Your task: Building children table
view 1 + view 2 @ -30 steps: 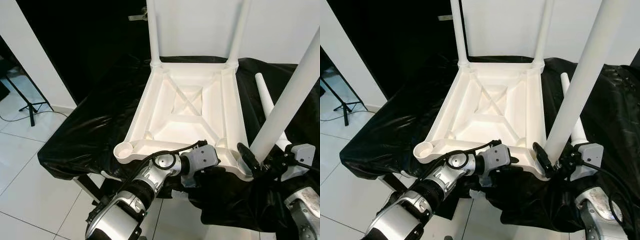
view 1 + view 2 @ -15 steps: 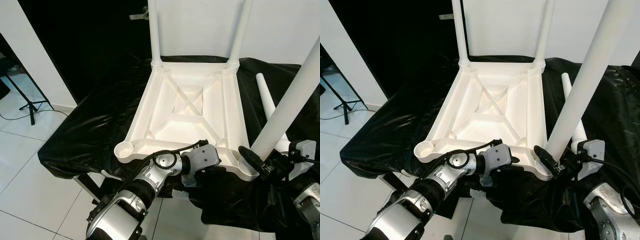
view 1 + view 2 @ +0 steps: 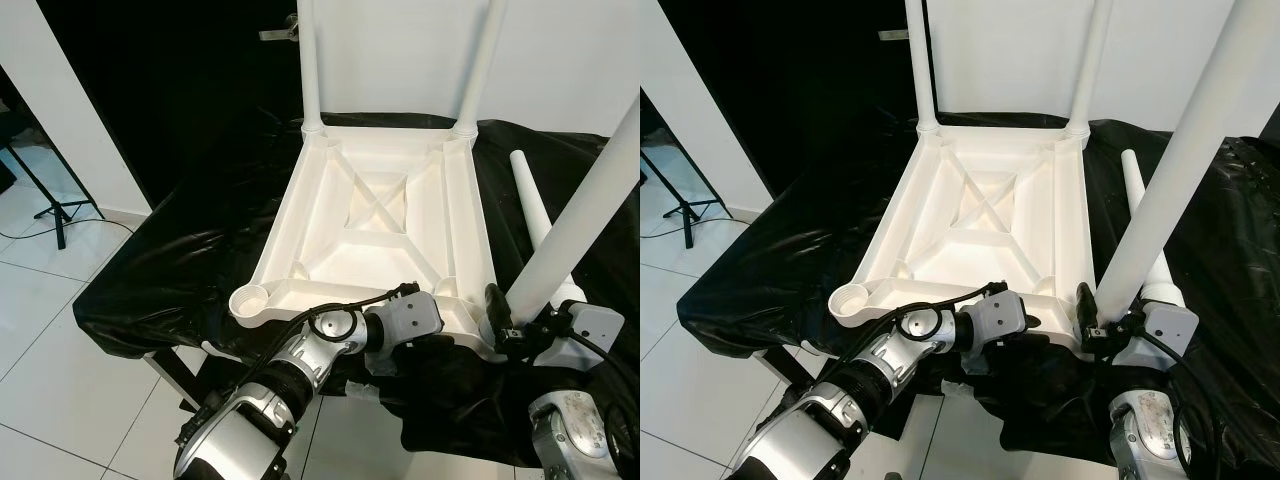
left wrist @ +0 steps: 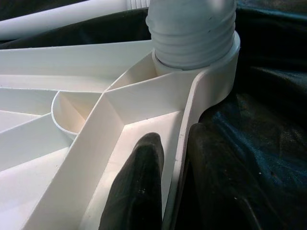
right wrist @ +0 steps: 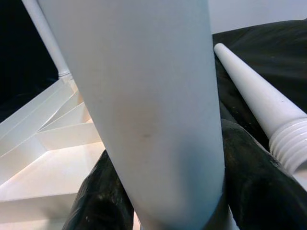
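While no writing readable: left tool (image 4: 170, 191) clamped on tabletop (image 3: 385, 215) rim, right tool (image 5: 163, 201) around leg (image 5: 144, 96).

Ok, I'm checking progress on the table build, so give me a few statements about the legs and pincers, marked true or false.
1. Two legs stand upright in the far corners of the upside-down tabletop. True.
2. The near left socket already holds a leg. False: it is empty.
3. The right pincer is shut on a leg at the near right corner. True.
4. The left pincer hangs idle. False: it grips the tabletop's near rim.
5. A spare leg lies on the black cover. True.
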`<state>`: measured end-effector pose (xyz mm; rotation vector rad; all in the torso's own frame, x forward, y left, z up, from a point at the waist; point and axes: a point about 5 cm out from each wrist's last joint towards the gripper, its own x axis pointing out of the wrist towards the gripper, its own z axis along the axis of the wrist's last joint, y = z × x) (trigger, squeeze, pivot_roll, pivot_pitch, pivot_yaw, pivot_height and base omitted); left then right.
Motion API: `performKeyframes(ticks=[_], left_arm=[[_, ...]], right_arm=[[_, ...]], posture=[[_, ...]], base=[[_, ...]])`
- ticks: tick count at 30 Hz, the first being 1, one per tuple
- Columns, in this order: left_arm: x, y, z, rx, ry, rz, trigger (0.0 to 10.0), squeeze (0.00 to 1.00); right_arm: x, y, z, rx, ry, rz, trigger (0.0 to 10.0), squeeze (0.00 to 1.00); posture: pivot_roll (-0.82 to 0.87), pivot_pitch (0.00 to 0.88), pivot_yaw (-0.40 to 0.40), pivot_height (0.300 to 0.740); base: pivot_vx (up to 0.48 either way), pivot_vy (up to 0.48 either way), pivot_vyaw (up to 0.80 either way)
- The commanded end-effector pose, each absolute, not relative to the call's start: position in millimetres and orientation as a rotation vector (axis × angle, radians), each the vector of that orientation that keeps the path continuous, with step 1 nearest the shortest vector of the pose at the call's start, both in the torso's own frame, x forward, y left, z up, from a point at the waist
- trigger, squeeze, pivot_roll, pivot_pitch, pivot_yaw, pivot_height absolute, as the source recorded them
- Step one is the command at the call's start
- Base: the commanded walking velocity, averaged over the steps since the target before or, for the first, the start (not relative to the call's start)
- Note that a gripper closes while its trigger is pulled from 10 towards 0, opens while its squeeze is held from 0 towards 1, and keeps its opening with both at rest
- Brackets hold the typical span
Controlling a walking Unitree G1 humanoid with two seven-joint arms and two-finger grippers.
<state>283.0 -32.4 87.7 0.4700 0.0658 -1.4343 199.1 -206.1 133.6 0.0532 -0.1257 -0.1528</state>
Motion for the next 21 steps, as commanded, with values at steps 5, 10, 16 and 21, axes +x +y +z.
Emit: performKeyframes(ticks=[5,10,16,21], left_arm=[[279.8,-11.1,58.4,0.478,0.232,-1.396,10.0,0.0],[278.2,-11.6,57.1,0.48,0.235,-1.402,10.0,0.0],[275.1,-14.8,56.2,0.478,0.235,-1.42,10.0,0.0],[274.9,-14.4,55.2,0.479,0.238,-1.413,10.0,0.0]], right_arm=[[190.3,-226.5,132.5,0.041,-0.113,-0.318,0.0,0.0],[195.4,-223.4,134.1,0.026,-0.122,-0.205,10.0,1.0],[217.6,-219.2,153.5,-0.055,-0.155,0.228,10.0,0.0],[225.5,-222.9,159.0,-0.059,-0.09,0.447,10.0,0.0]], posture=[[0.08,0.0,0.023,0.74],[0.06,0.0,0.034,0.74],[0.06,0.0,0.036,0.74],[0.06,0.0,0.029,0.74]], base=[[0.0,0.0,0.0],[0.0,0.0,0.0],[0.0,0.0,0.0],[0.0,0.0,0.0]])
